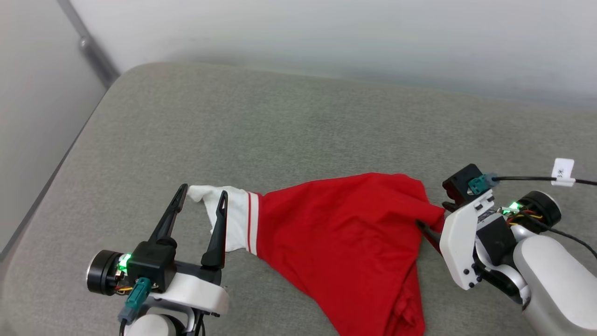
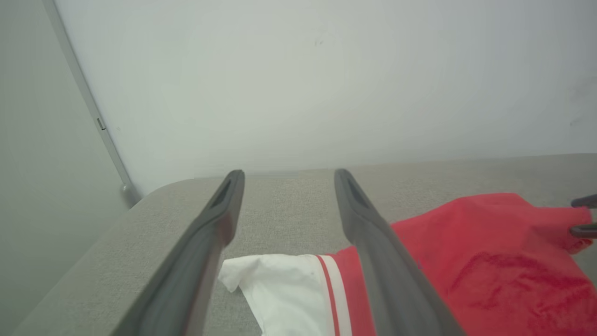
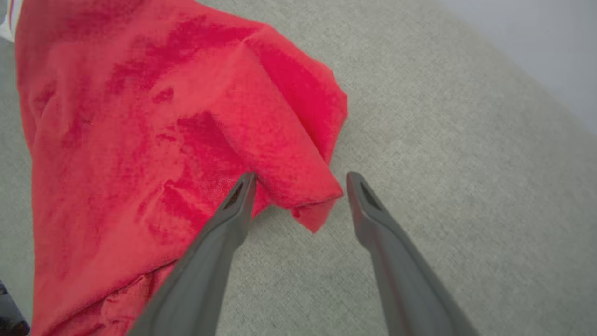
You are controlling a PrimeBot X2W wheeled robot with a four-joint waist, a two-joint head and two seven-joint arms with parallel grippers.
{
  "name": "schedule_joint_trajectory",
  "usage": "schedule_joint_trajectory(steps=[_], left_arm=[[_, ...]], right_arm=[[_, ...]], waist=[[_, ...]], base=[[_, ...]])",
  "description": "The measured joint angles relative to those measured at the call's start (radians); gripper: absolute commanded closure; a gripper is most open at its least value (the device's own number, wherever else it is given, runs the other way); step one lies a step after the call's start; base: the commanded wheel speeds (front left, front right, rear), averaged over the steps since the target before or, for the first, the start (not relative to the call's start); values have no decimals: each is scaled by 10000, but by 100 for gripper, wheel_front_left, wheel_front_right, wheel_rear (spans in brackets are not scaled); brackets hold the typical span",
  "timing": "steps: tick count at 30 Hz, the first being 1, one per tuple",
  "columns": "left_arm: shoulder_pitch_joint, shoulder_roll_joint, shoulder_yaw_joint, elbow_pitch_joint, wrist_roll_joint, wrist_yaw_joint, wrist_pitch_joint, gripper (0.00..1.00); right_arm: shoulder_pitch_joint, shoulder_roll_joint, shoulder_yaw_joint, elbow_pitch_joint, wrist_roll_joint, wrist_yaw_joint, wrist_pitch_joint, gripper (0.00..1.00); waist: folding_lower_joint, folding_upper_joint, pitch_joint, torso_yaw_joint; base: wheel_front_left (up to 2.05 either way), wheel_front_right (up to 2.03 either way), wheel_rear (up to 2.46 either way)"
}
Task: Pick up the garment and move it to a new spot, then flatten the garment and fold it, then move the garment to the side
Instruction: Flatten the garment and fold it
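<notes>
The garment lies rumpled on a grey cushioned surface, red body in the middle and a white sleeve with red stripes pointing left. My left gripper is open, and the sleeve's tip lies on the surface below its fingers. In the left wrist view the sleeve sits below the left gripper's spread fingers. My right gripper is open at the garment's right corner. In the right wrist view that red corner rests between the right gripper's fingers, which do not pinch it.
The cushioned surface ends at a rounded left edge with a pale wall behind and a grey metal strip in the corner. A black cable with a white tag runs from my right wrist.
</notes>
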Motion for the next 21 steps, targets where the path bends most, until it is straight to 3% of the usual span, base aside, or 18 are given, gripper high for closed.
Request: schedule_joint_trajectory(steps=[4, 5, 6, 7, 14, 21], left_arm=[[1, -138, 138, 100, 84, -144, 0, 0], [1, -138, 138, 100, 84, -144, 0, 0], [11, -207, 188, 140, 144, -207, 0, 0], [14, -242, 207, 151, 173, -230, 0, 0], [155, -378, 456, 253, 290, -341, 0, 0], [312, -456, 727, 257, 420, -518, -2, 0]], right_arm=[[-276, 88, 234, 723, 205, 0, 132, 0], [-276, 88, 234, 723, 205, 0, 132, 42], [-306, 102, 422, 989, 259, 0, 100, 95], [-307, 98, 495, 1058, 255, 0, -31, 100], [-282, -65, 270, 1287, 167, 2, -988, 100], [154, -1037, -663, 587, -282, 2, -1427, 100]], waist=[[0, 0, 129, 357], [0, 0, 129, 357], [0, 1, 172, 487], [0, 0, 184, 531], [0, 0, 56, 457], [0, 0, -170, -47]], base=[[0, 0, 0], [0, 0, 0], [0, 0, 0], [0, 0, 0], [0, 0, 0], [0, 0, 0]])
